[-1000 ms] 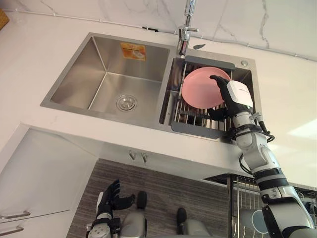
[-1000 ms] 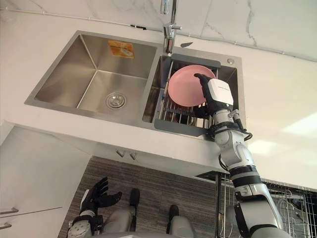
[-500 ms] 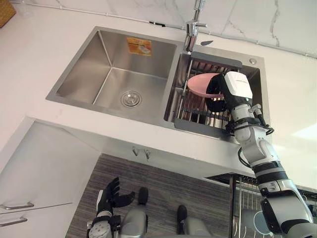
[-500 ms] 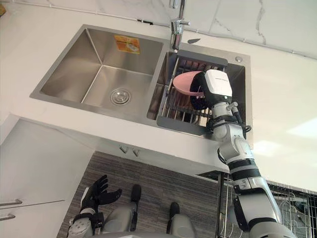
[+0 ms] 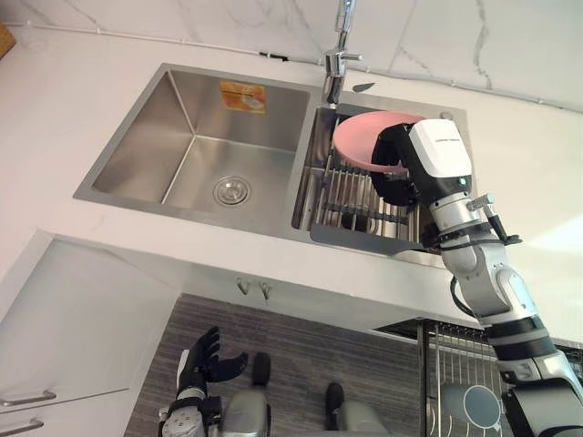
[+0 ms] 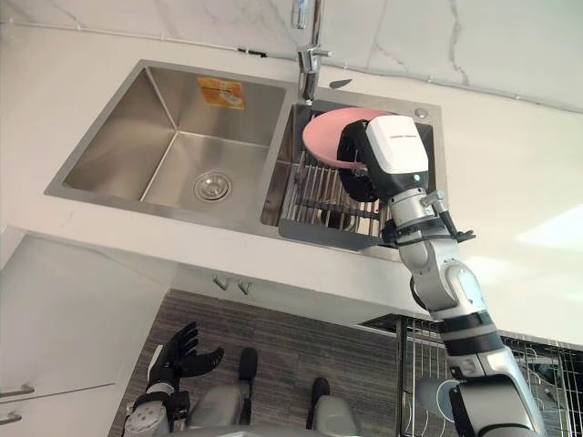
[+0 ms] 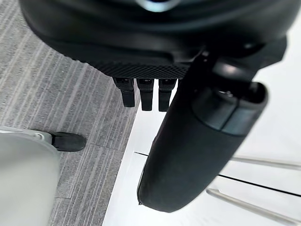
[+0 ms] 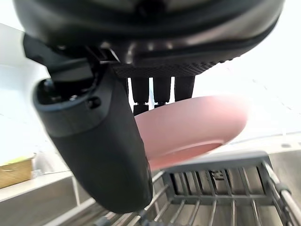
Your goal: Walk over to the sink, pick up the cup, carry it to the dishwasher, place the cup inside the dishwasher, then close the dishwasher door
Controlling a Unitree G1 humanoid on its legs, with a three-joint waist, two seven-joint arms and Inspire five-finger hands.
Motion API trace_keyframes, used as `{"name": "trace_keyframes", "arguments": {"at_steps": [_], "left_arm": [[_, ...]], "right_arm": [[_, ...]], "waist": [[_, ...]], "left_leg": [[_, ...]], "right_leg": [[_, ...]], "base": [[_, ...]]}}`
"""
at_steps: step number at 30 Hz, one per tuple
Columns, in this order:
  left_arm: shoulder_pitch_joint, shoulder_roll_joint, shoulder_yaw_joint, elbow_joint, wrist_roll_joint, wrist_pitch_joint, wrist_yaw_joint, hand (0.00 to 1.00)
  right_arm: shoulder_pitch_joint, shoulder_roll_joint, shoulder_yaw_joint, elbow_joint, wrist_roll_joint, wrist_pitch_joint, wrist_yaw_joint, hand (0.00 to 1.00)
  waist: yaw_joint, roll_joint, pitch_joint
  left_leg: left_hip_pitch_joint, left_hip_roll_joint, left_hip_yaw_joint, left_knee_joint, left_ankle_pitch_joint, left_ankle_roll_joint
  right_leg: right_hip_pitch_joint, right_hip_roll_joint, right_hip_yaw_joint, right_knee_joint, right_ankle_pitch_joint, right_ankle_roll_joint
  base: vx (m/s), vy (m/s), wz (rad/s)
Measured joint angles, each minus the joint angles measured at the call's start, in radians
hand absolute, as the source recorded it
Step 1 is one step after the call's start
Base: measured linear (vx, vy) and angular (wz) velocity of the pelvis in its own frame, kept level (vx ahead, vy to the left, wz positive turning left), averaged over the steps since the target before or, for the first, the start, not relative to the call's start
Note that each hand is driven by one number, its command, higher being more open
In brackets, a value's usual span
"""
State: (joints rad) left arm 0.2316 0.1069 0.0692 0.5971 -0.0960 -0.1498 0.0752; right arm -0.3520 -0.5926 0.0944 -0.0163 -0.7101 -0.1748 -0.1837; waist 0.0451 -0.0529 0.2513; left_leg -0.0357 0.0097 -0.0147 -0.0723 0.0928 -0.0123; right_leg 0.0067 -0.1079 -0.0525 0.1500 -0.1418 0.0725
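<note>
Right hand (image 5: 428,164) is gripping a pink plate (image 5: 360,141) between thumb and fingers, holding it over the wire rack (image 5: 351,196) in the right basin of the sink (image 5: 182,137), near the tap (image 5: 339,55). Left hand (image 5: 205,357) is hanging low above the floor (image 5: 301,337), fingers loosely spread.

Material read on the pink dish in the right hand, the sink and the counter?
Pink dish: likely matte plastic or melamine, even colour with no sharp glare; glazed ceramic not ruled out.
Sink: brushed stainless steel, grey with soft streaked reflections.
Counter: white, smooth, probably stone or composite; unclear which.
</note>
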Motion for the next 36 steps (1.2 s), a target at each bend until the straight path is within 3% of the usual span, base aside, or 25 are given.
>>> {"name": "trace_keyframes", "arguments": {"at_steps": [8, 14, 19, 23, 27, 29, 32, 36], "left_arm": [[-0.006, 0.003, -0.001, 0.049, 0.017, 0.002, -0.01, 0.9], [0.011, 0.003, -0.009, 0.088, 0.018, 0.003, -0.01, 0.9], [0.01, -0.001, -0.01, 0.113, 0.018, 0.004, -0.01, 0.9], [0.001, 0.0, -0.008, 0.112, 0.018, 0.004, -0.01, 0.9], [-0.012, -0.008, -0.008, 0.113, 0.018, 0.005, -0.009, 0.9], [-0.012, -0.009, -0.008, 0.113, 0.018, 0.005, -0.009, 0.9], [-0.011, -0.008, -0.013, 0.118, 0.017, 0.005, -0.007, 0.9], [-0.005, -0.018, -0.018, 0.122, 0.016, 0.005, -0.007, 0.9]], "right_arm": [[0.176, 0.014, -0.083, -0.157, 0.002, -0.028, 0.0, 0.3], [0.332, 0.084, -0.2, -0.304, 0.02, -0.039, -0.011, 0.3], [0.404, 0.099, -0.225, -0.373, 0.022, -0.049, -0.023, 0.3], [0.432, 0.115, -0.254, -0.437, 0.033, -0.069, -0.036, 0.3], [0.433, 0.117, -0.277, -0.464, 0.061, -0.082, -0.044, 0.3], [0.428, 0.117, -0.284, -0.466, 0.062, -0.088, -0.047, 0.3], [0.427, 0.118, -0.286, -0.466, 0.062, -0.09, -0.057, 0.3], [0.429, 0.12, -0.287, -0.466, 0.062, -0.088, -0.058, 0.3]], "waist": [[-0.025, -0.015, -0.023], [-0.062, -0.015, -0.076], [-0.073, -0.01, -0.11], [-0.091, -0.005, -0.111], [-0.086, 0.017, -0.097], [-0.089, 0.031, -0.092], [-0.096, 0.033, -0.091], [-0.109, 0.031, -0.089]], "left_leg": [[0.041, 0.004, 0.038, -0.014, 0.005, -0.001], [0.072, 0.011, 0.063, -0.014, 0.002, -0.005], [0.082, 0.019, 0.084, -0.014, -0.001, -0.008], [0.026, 0.021, 0.061, 0.035, -0.012, -0.019], [-0.041, 0.029, 0.042, 0.162, -0.059, -0.021], [-0.055, 0.036, 0.046, 0.199, -0.088, -0.024], [-0.062, 0.038, 0.064, 0.195, -0.091, -0.025], [-0.075, 0.043, 0.149, 0.226, -0.116, -0.018]], "right_leg": [[0.021, 0.002, 0.034, -0.009, 0.0, 0.0], [0.038, 0.008, 0.056, -0.011, 0.001, -0.001], [0.038, 0.018, 0.078, -0.016, 0.011, -0.002], [0.022, 0.021, 0.056, -0.016, 0.021, -0.005], [0.01, 0.027, 0.046, -0.006, 0.031, -0.008], [-0.004, 0.033, 0.065, 0.006, 0.028, -0.011], [-0.046, 0.044, 0.133, 0.008, 0.03, -0.016], [-0.098, 0.054, 0.241, 0.007, 0.071, 0.002]], "base": [[-0.02, -0.009, -0.13], [-0.03, -0.009, -0.11], [-0.05, -0.012, -0.14], [-0.04, -0.015, 0.17], [-0.07, -0.012, 0.06], [-0.07, 0.008, -0.22], [-0.05, 0.022, -0.56], [-0.01, 0.048, -0.88]]}}
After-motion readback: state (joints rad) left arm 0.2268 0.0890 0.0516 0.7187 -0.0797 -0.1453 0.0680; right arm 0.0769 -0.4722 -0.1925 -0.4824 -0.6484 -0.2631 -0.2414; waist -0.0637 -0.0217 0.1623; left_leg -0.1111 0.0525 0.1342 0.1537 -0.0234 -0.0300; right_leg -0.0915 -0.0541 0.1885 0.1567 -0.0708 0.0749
